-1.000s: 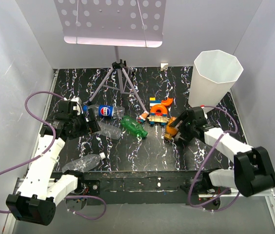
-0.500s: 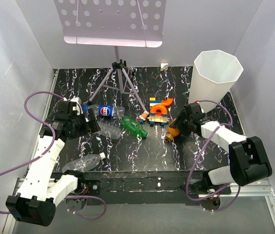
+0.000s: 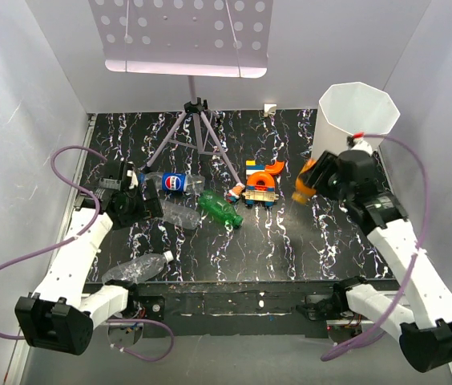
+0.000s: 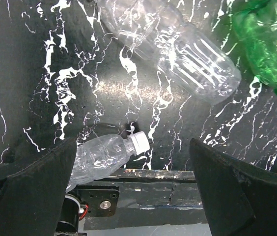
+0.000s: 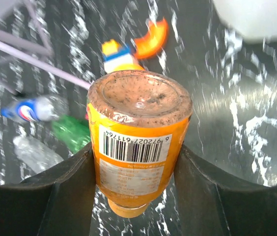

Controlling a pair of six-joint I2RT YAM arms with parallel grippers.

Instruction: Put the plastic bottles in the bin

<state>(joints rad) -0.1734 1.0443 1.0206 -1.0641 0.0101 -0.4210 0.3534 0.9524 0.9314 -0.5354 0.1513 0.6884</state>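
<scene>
Lifted off the black marbled table (image 3: 290,249) since a second ago, the orange plastic bottle (image 5: 138,132) now hangs right of centre in the top view, just beside the tall white translucent bin (image 3: 354,120). The left gripper (image 4: 131,182) has its jaws wide and empty over a clear white-capped bottle (image 4: 104,155). At the upper right of its view, a green bottle (image 4: 266,39) is cut off by the frame. The right gripper (image 5: 133,191) has its jaws clamped on the orange plastic bottle, and the background behind is blurred.

The left arm rises from the lower left corner, its gripper (image 3: 142,207) at left centre with jaws spread wide. The right arm stretches from lower right to upper right, its gripper (image 3: 320,175) clamping the orange bottle (image 3: 303,184).
</scene>
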